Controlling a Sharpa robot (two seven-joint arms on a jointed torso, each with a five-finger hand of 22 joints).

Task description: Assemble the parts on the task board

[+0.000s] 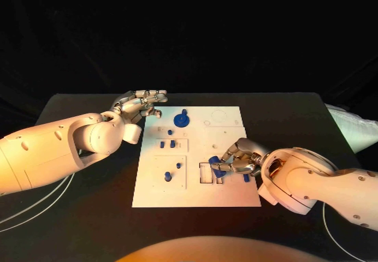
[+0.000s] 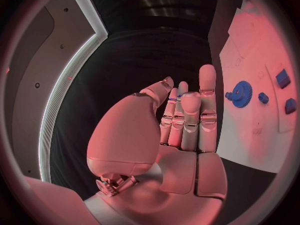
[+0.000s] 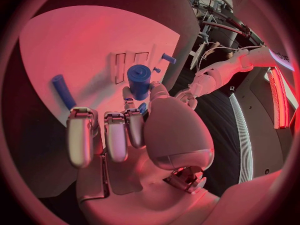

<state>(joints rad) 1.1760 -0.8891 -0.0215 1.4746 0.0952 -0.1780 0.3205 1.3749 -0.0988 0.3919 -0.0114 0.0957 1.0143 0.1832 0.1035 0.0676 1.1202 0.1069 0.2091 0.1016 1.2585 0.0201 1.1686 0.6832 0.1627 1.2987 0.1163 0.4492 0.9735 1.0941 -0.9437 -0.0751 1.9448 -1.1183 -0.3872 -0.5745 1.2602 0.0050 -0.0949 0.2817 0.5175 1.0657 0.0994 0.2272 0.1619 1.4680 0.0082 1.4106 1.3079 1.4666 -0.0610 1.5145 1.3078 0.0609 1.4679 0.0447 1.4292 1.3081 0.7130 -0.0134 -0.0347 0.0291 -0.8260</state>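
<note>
Right hand (image 1: 236, 161) pinches a blue cylinder (image 3: 139, 81); you should keep it upright above its slot. Left hand (image 1: 140, 105) hovers spread.

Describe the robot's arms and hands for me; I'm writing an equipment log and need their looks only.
Both arms are smooth, rounded white shells with small dark holes. The left hand and right hand are silver metal with segmented fingers and paler pads. Thin white cables trail on the table under the left arm.
</note>
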